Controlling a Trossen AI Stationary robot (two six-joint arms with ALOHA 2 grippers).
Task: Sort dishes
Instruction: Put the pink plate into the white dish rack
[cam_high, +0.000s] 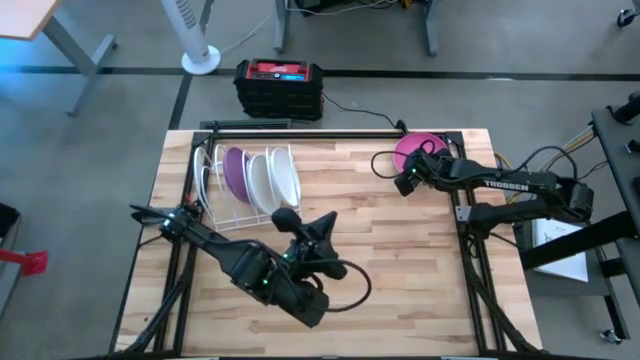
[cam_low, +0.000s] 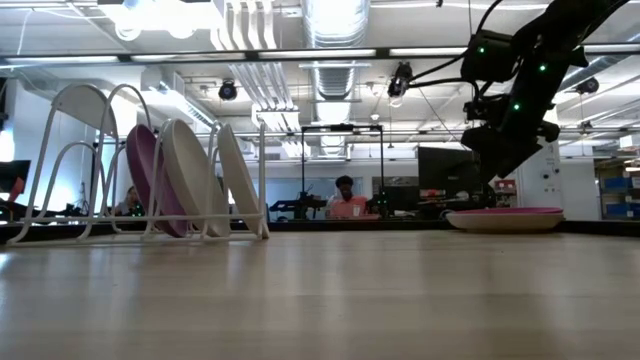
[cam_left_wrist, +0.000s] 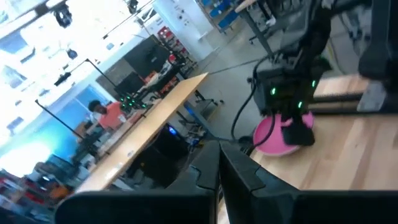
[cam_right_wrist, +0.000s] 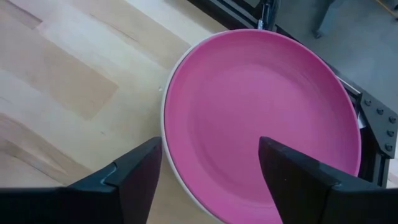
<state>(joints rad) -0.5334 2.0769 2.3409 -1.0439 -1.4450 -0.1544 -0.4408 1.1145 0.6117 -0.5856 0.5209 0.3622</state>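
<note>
Your rack (cam_high: 245, 185) stands at the table's (cam_high: 400, 270) far left part, four dishes (cam_high: 262, 178) upright in it | your plate (cam_high: 415, 150) lies flat at far right corner | right gripper (cam_high: 405, 182) hangs above plate | left gripper (cam_high: 288, 218) is just beside rack, near side.

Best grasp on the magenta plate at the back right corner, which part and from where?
Probably the rim. The magenta plate lies flat on the table, face up on a cream dish, so only its raised edge offers purchase. The open right gripper hovers above the near edge: come down from there, one finger inside the rim, one outside, and pinch.
</note>
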